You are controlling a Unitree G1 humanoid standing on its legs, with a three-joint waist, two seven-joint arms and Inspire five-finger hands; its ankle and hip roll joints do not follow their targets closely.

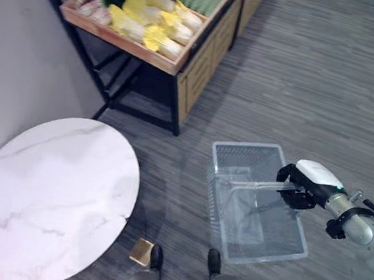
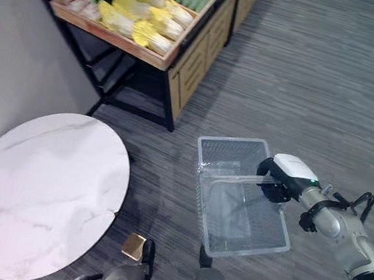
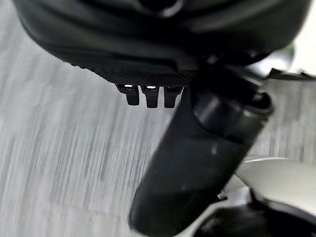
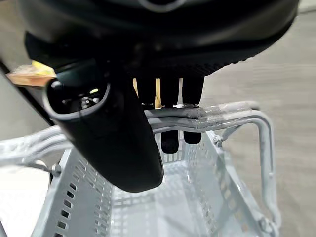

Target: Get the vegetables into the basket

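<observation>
Carrying the basket by its handle, my right hand curled round the bar so it hangs level and empty above the floor. Vegetables sit on the wooden stand, close together. Left hand: fingers curled, holding nothing.

Produce crate: far end cut by the top edge of the eye views; pale yellow vegetables blurred, kinds not told apart. Round table: near rim cut by the bottom and left edges. Right hand: fingertips showing below the basket handle.
</observation>
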